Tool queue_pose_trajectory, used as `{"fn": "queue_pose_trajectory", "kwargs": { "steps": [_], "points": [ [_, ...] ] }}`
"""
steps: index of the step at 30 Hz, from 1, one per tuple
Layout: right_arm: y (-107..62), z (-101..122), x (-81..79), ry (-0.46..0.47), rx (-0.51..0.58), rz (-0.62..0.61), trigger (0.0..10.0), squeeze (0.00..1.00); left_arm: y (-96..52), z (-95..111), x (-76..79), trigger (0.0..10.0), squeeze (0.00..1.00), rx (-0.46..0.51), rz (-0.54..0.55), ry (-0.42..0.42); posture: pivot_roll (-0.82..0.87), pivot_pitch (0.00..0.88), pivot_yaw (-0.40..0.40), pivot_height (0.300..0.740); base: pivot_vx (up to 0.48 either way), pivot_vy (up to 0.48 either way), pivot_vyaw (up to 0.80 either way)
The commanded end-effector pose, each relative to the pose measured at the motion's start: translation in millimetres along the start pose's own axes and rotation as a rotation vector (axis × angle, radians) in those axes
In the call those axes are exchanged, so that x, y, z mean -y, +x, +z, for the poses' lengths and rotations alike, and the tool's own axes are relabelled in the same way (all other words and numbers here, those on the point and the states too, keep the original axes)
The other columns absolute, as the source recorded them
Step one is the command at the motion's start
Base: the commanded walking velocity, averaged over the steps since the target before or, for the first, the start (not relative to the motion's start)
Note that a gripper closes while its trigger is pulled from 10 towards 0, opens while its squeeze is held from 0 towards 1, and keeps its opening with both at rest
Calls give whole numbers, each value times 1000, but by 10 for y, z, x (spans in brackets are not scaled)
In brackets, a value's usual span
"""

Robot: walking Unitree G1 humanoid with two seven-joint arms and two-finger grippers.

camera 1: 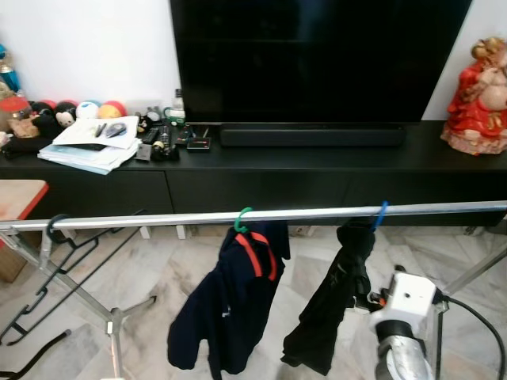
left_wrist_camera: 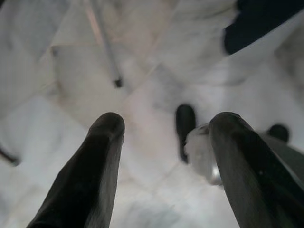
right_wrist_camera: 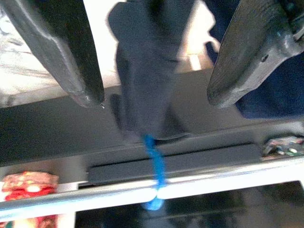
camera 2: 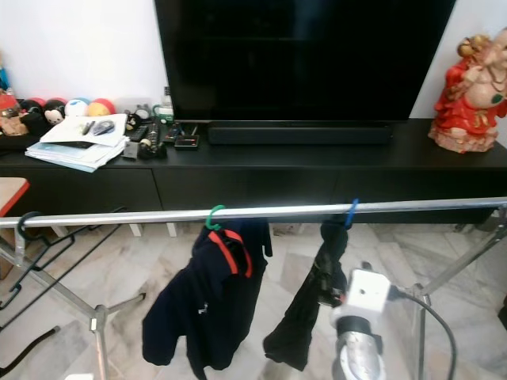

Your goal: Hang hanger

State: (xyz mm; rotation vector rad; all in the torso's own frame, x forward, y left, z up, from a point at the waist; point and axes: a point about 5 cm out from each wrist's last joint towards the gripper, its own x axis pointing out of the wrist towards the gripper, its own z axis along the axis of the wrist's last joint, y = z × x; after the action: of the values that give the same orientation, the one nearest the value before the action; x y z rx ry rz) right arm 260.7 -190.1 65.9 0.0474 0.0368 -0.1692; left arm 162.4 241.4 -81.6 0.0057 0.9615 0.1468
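A silver clothes rail (camera 1: 158, 219) crosses the scene in front of a black TV cabinet. A blue hanger hook (camera 1: 381, 214) sits over the rail and carries a black garment (camera 1: 333, 301). Left of it a green hanger hook (camera 1: 242, 219) holds a dark navy garment with red trim (camera 1: 226, 305). My right arm (camera 1: 400, 321) is raised just right of the black garment. In the right wrist view the right gripper (right_wrist_camera: 154, 97) is open, its fingers either side of the black garment (right_wrist_camera: 147, 71) without touching, below the blue hook (right_wrist_camera: 153, 173). The left gripper (left_wrist_camera: 164, 123) hangs open over the floor.
An empty black hanger hangs at the rail's left end. The rack's legs (camera 1: 111, 317) stand on the marble floor. On the cabinet (camera 1: 317, 158) are a large TV (camera 1: 317, 55), a soundbar (camera 1: 313, 136), papers (camera 1: 91, 142), toys and a red figurine (camera 1: 479, 95).
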Motion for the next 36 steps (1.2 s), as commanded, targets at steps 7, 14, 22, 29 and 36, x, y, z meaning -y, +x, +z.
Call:
{"fn": "queue_pose_trajectory", "kwargs": {
  "steps": [7,14,22,29,36],
  "points": [
    [7,50,-85,7,4,19,10000,0,-14,-26,-53,10000,0,3,13,-28,37,0,5,740,0,0,0],
    [20,52,-121,11,-2,30,10000,0,-16,-56,-24,10000,0,-6,2,-37,38,0,-1,740,0,0,0],
    [-10,62,-86,4,-1,28,10000,0,-34,-48,-67,10000,0,39,7,-19,24,0,3,740,0,0,0],
    [-36,49,-59,-2,-6,23,10000,0,-58,-9,-101,10000,0,94,-40,93,19,0,8,740,0,0,0],
    [-33,42,-95,-4,-9,40,10000,0,-103,-75,-205,10000,0,102,-26,123,28,0,9,740,0,0,0]
  ]
}}
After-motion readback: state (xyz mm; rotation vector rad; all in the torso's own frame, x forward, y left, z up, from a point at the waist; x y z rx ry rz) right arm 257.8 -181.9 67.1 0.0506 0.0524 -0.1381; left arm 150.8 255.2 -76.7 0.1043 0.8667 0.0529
